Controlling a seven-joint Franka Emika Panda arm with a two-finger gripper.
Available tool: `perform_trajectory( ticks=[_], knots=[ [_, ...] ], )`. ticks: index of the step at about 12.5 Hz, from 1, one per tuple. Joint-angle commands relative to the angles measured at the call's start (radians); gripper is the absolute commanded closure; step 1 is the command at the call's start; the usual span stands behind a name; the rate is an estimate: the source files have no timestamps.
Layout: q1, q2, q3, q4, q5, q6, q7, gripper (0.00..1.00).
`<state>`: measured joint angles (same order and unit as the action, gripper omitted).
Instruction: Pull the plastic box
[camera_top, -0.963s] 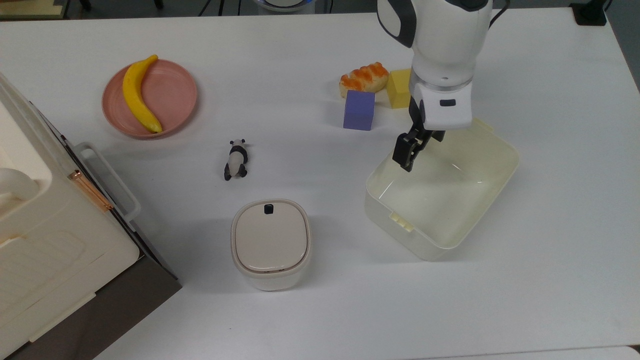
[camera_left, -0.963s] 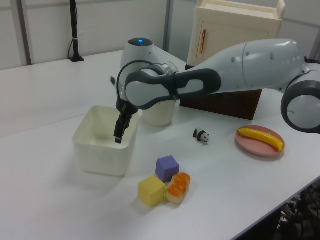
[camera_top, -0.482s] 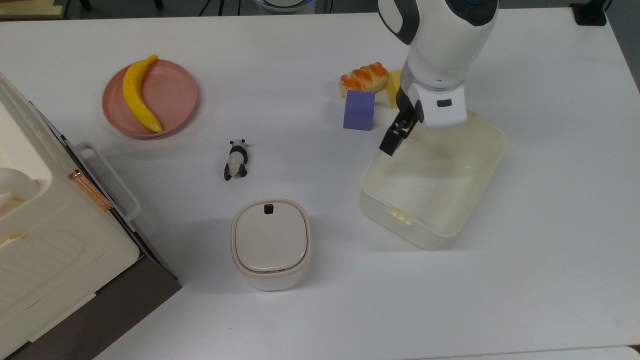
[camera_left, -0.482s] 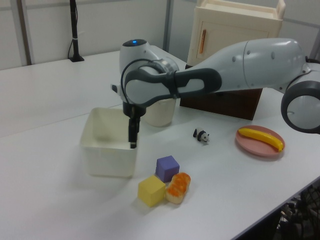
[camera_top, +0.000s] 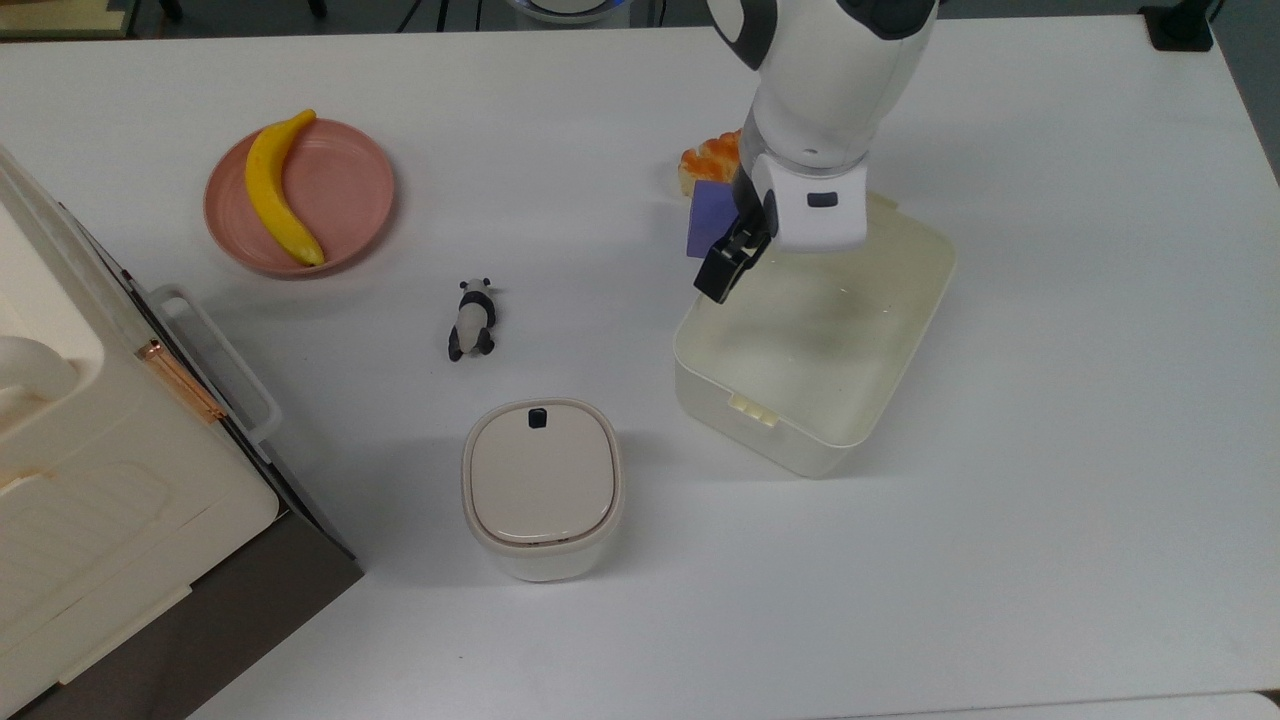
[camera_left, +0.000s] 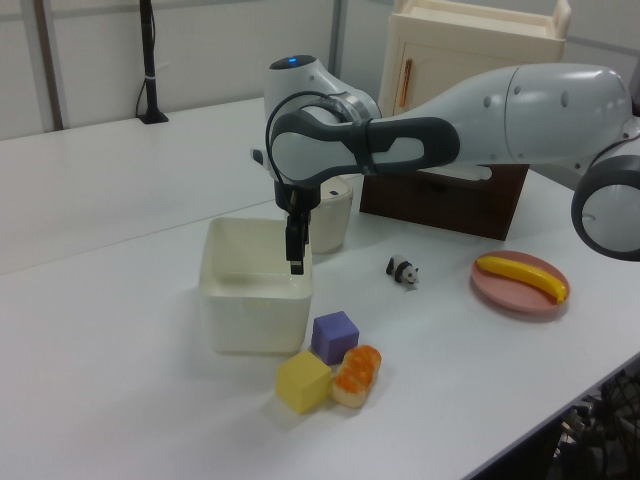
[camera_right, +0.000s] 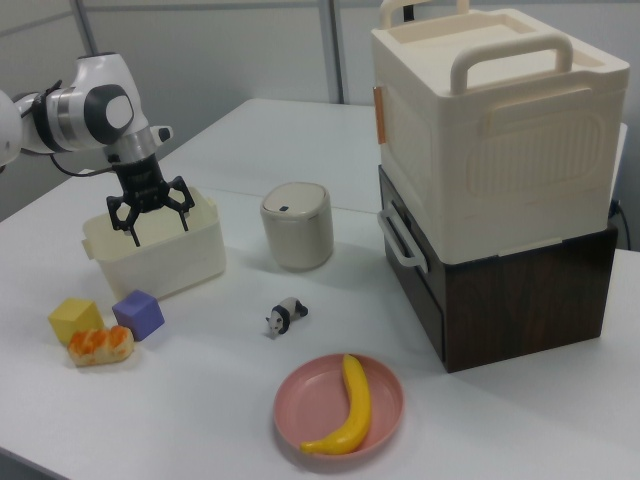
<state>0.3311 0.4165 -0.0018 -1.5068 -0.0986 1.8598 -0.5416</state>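
Wide white surface (camera_top: 1050, 560), with its far edge along the top of the top view and its near edge low in the lower right corner. Lots of bare room at the right and the bottom of the top view.

Plastic box (camera_top: 770, 435) a bit right of the middle in the top view, sitting open with nothing inside. Free room on its right and lower sides. More crowded at its upper left: purple cube (camera_top: 708, 222) just beside that corner, orange-topped toy bread (camera_left: 357, 375) and yellow cube (camera_left: 303, 381) close behind it. Hard to tell if the purple cube touches the box.

White robot arm (camera_top: 820, 80) reaching down from the top of the top view. Jaws spread wide apart in the right view, gripping nothing. Dipped into the box at the wall nearest the cubes, one black finger (camera_top: 722, 275) right at the rim. Cannot tell whether it presses on the wall.

Round white tub with a beige lid (camera_top: 541, 487) at the lower middle of the top view, apart from the box. Small toy panda (camera_top: 472, 318) above it. Pink plate (camera_top: 350, 200) with a banana (camera_top: 275, 190) in the upper left. Big cream storage bin (camera_top: 80, 470) on a dark brown cabinet (camera_right: 500, 290) at the left edge of the top view, well apart from the box.
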Motion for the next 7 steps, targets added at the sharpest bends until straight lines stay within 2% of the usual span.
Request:
perform_trajectory(
  ticks=[1, 3, 5, 7],
  knots=[
    [-0.01, -0.094, -0.014, -0.022, 0.127, 0.079, 0.261, 0.0],
    [-0.032, -0.175, -0.015, -0.053, 0.129, 0.067, 0.424, 0.0],
    [-0.114, -0.244, -0.014, -0.058, 0.134, -0.009, 0.532, 0.0],
    [-0.196, -0.292, -0.012, -0.059, 0.129, -0.124, 0.546, 0.0]
  ],
)
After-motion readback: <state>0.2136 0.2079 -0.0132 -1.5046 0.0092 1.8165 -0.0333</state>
